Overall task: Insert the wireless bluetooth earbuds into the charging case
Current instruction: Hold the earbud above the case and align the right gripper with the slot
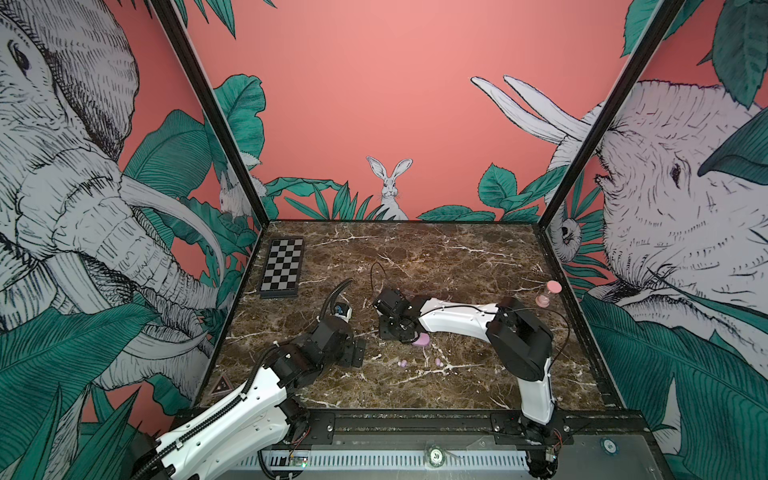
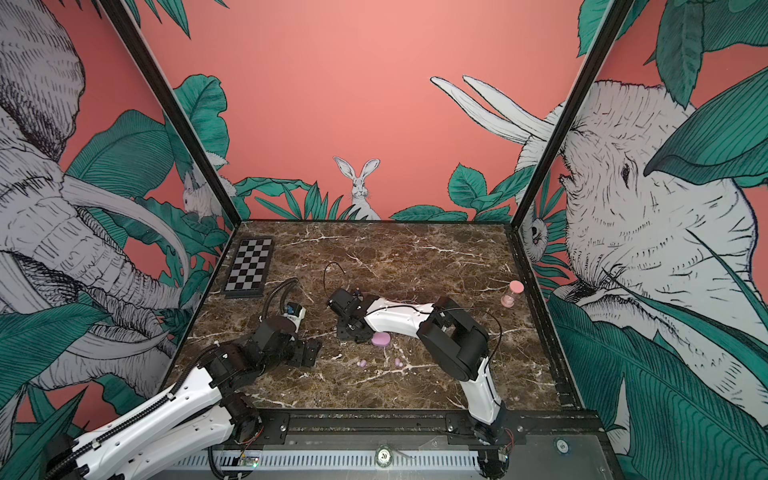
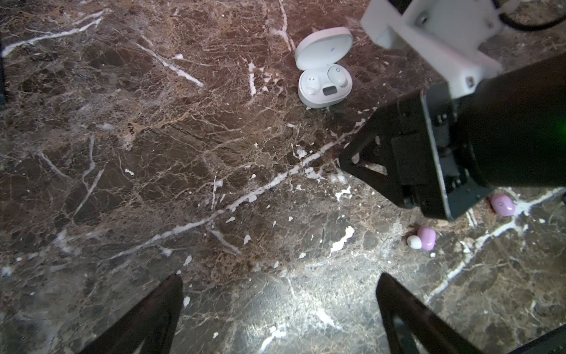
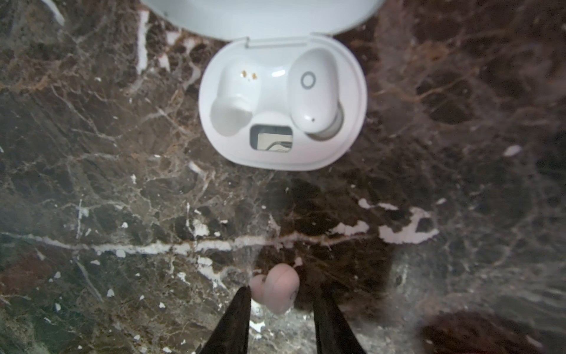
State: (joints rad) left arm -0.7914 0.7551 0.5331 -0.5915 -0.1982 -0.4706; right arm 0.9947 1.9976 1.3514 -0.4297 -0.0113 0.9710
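The right end effector [image 4: 281, 289] stood narrow astride a loose white earbud [image 4: 275, 295] on the bench [image 4: 122, 214], touching one side, not clamped. Tiny and glossy, the bud looked light and slippery, best pinched across its broad flanks. The open white case [image 4: 275, 162] lay just ahead. The left end effector [image 3: 281, 306] gaped wide.

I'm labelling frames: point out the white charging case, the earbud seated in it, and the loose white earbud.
white charging case [image 4: 277, 161], right wrist view, front rim.
seated earbud [image 4: 311, 89], right wrist view, top face.
loose white earbud [image 4: 277, 291], right wrist view, body middle.
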